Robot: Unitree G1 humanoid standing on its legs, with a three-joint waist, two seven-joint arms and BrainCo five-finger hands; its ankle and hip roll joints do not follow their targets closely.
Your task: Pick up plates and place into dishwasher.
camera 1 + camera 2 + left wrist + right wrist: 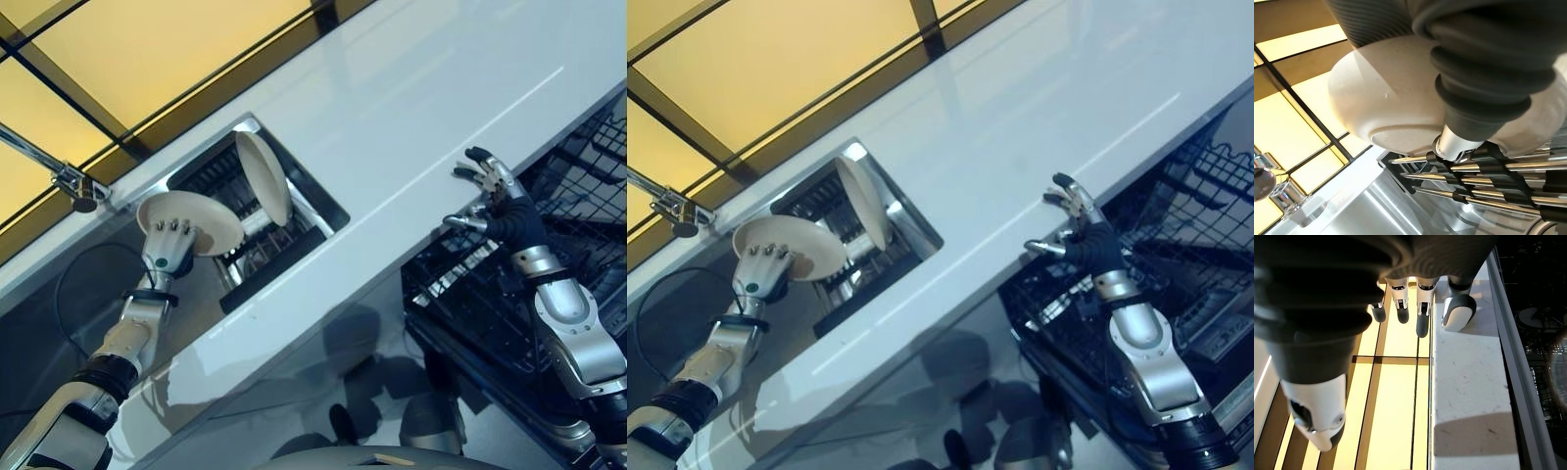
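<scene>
Over sink rack, left hand grips plate

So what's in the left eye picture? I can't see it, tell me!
The robot's left hand holds a cream plate beside a sink rack where another plate stands on edge. Its right hand is open and empty over the white counter, with the black dishwasher rack below it.

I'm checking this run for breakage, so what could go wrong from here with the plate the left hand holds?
The plate in the left hand hangs over the drying rack, close to the upright plate; a swing could knock them together. The grip sits near one edge, so it may tip or slip.
</scene>
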